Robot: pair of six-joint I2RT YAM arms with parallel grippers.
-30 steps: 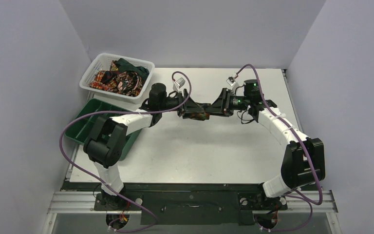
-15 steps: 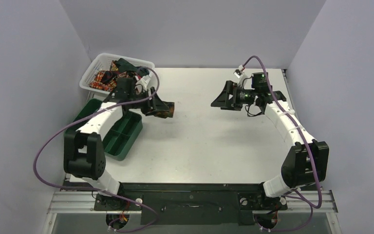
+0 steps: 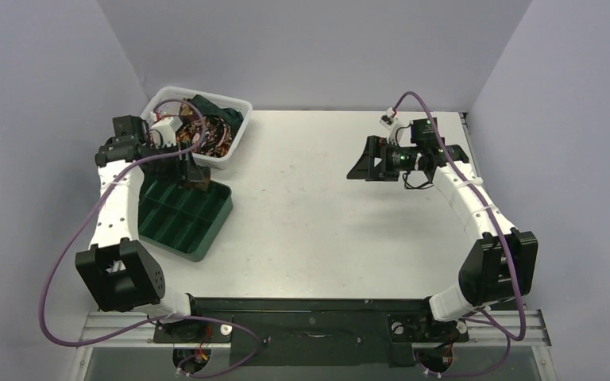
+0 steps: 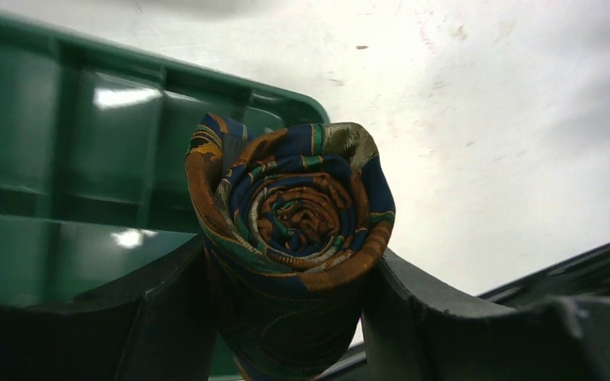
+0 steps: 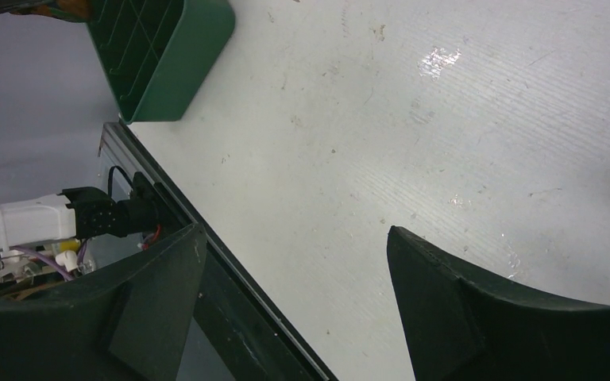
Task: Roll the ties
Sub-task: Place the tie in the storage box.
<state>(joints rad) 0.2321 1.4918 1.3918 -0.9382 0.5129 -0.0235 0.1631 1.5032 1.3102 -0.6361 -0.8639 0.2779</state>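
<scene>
The left gripper [image 4: 290,266] has swung leftward, clamped on the coiled orange-and-blue patterned tie [image 4: 294,206] above the green plastic compartment tray [image 3: 206,228], likely for depositing. The right gripper [image 3: 360,167] gapes empty, upper right.

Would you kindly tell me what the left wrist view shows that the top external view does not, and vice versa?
Only the left wrist view shows the spiral end of the rolled blue, orange and green fabric tie, pinched in the left gripper. Only the top external view shows the white mesh plastic basket of heaped patterned ties and the right gripper above the white table. Both show the dark green plastic compartment tray and that table.
</scene>
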